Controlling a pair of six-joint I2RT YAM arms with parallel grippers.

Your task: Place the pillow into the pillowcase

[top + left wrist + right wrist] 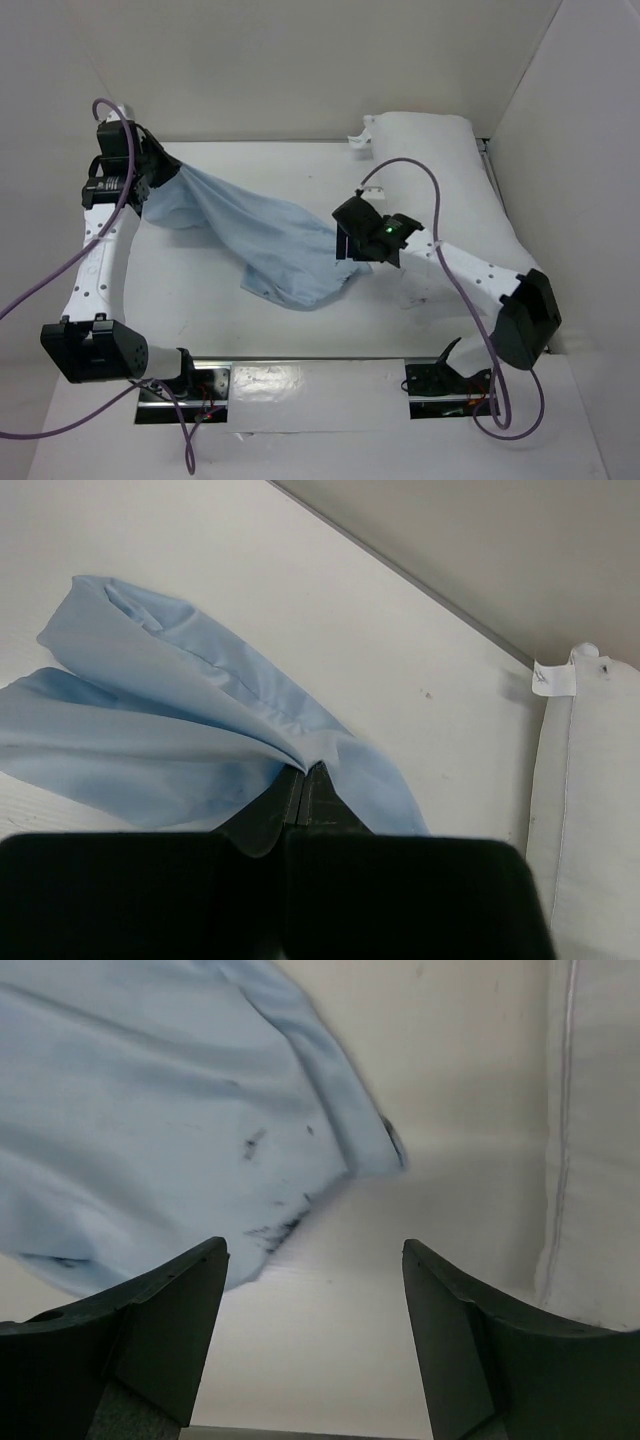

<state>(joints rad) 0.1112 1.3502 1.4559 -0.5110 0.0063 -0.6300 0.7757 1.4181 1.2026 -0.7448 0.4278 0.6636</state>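
The light blue pillowcase [262,235] lies stretched across the table from far left to the middle. My left gripper [150,183] is shut on its far left corner, and the cloth [190,740] runs away from the closed jaws [305,775]. The white pillow [450,190] lies along the right side of the table, its edge also in the left wrist view [590,800] and the right wrist view [595,1130]. My right gripper [345,245] is open and empty, well above the table beside the pillowcase's right end [150,1130], its fingers [175,1310] wide apart.
White walls close in the table at the back [300,70] and right [580,150]. A small white tag [553,678] sticks out at the pillow's far corner. The arm bases [440,385] sit on the near edge.
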